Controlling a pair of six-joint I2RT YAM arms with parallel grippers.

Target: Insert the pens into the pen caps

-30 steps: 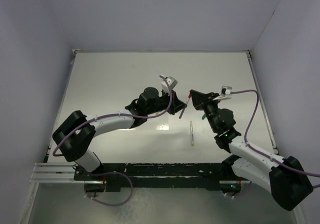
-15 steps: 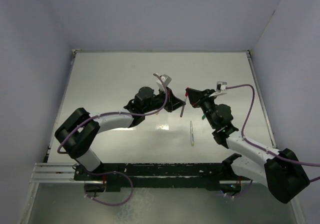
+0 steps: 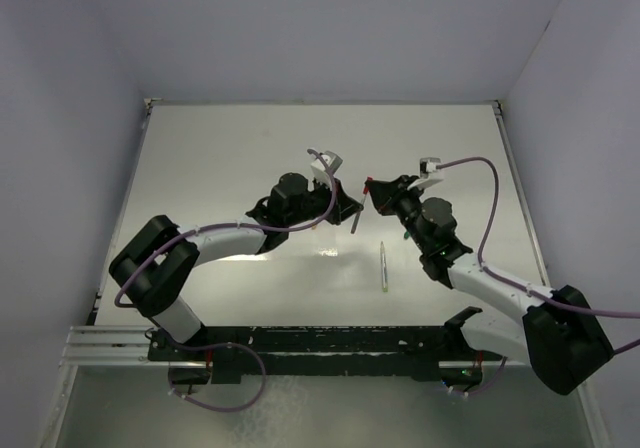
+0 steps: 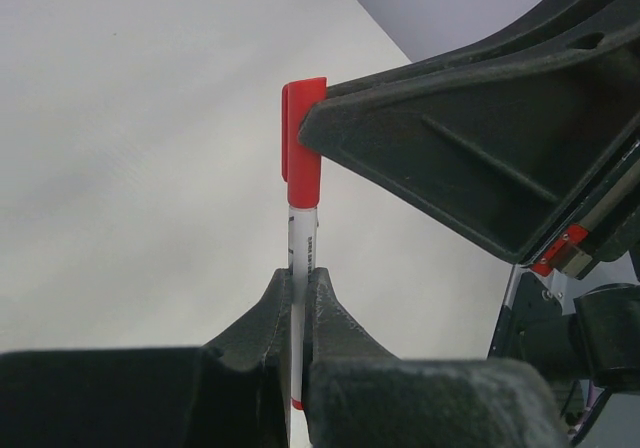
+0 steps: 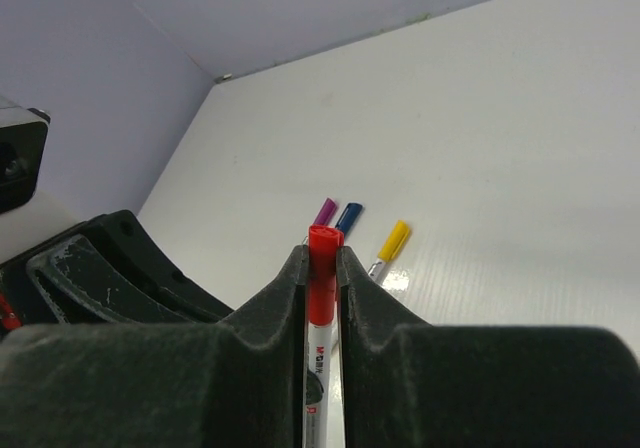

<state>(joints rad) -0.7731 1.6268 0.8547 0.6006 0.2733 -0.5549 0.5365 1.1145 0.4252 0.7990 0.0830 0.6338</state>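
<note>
Above the table's middle, my left gripper [image 4: 299, 273] is shut on the white barrel of a pen [image 4: 302, 243]. A red pen cap [image 4: 303, 158] sits over that pen's upper end. My right gripper [image 5: 322, 253] is shut on this red cap [image 5: 323, 268], and the pen barrel [image 5: 318, 388] runs from its fingertips to the left gripper. From above, the left gripper [image 3: 348, 208] and the right gripper [image 3: 376, 192] meet tip to tip, and the pen [image 3: 356, 219] slants down between them.
Three capped pens lie side by side on the table beyond the right gripper: purple [image 5: 326, 211], blue [image 5: 349, 217] and yellow [image 5: 393, 240]. Another pen [image 3: 383, 266] lies on the table just in front of the right arm. Walls close in the table on three sides.
Both grippers have shifted a little left and away from the bases, still joined at the pen and red cap. The right wrist has swung round toward the left gripper.
</note>
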